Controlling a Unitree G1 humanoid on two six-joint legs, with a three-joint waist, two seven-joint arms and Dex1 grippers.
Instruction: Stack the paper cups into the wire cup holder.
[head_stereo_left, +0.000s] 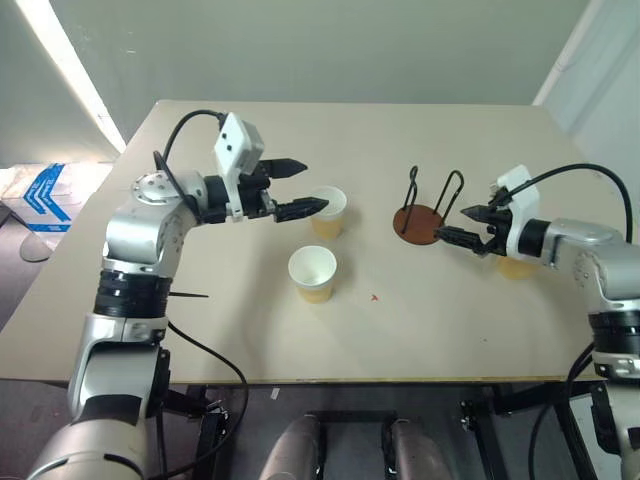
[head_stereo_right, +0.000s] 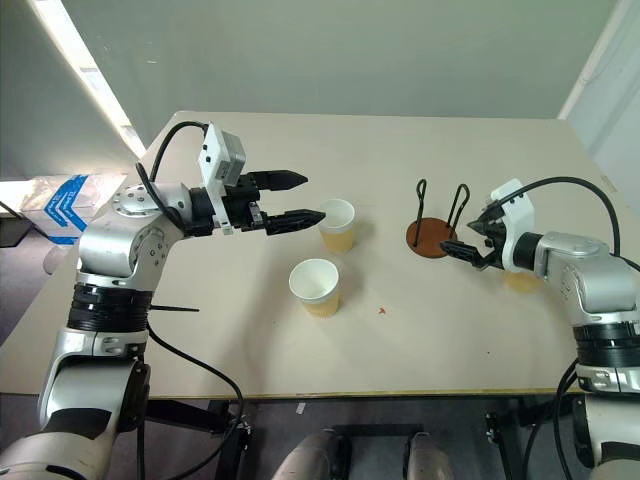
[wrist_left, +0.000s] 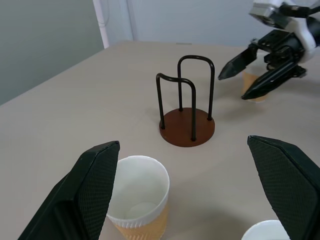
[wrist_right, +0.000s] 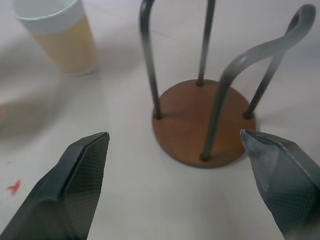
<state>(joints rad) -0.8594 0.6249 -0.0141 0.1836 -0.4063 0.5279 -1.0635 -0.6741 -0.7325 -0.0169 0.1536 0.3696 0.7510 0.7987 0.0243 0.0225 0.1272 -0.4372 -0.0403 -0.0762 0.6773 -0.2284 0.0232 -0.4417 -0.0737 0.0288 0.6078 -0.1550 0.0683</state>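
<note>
On the beige table (head_stereo_left: 200, 330), the nearest paper cup (head_stereo_left: 313, 273) stands upright, apart from both arms. Behind it, a second cup (head_stereo_left: 329, 211) stands just beside the left gripper (head_stereo_left: 300, 188), whose fingers are spread wide and hold nothing. The wire cup holder (head_stereo_left: 425, 213) stands empty, right of centre. The right gripper (head_stereo_left: 467, 226), likewise spread wide and empty, hovers close beside the holder's base. A third cup (head_stereo_left: 516, 266) sits partly hidden behind the right gripper.

No readable text, label, brand or number appears anywhere; a blue-and-white sheet (head_stereo_left: 42, 190) on the floor bears only chevron marks.
</note>
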